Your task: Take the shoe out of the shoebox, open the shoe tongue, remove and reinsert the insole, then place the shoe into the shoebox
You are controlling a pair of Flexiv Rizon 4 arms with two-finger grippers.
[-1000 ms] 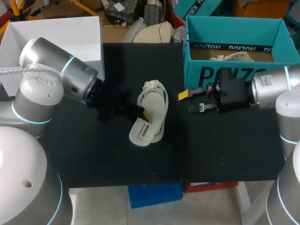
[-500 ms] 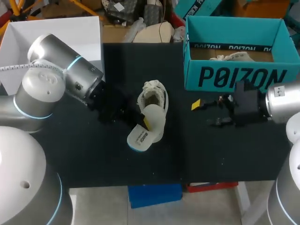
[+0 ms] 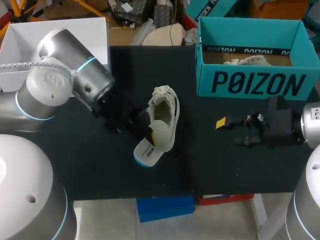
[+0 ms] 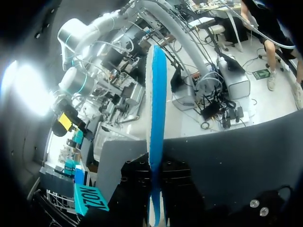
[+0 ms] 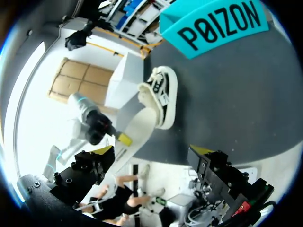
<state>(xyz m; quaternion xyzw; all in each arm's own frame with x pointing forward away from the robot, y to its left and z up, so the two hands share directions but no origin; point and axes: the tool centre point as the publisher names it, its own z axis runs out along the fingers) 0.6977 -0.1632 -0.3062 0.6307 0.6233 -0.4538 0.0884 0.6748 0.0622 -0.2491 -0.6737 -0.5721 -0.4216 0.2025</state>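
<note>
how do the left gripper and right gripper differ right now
The left gripper is shut on the white, blue-edged insole; the right gripper is open and empty. The left gripper is right beside the cream lace-up shoe; the right gripper is apart from it, in front of the teal cardboard shoebox. Both have yellow-tipped fingers.

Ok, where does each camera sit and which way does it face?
Head: above and behind, looking down on the table; left arm, right arm at its sides.
Left wrist: on left gripper, looking along the insole clamped edge-on.
Right wrist: on open right gripper, facing shoe and shoebox.
Shared: head and right wrist both show shoe, insole.
</note>
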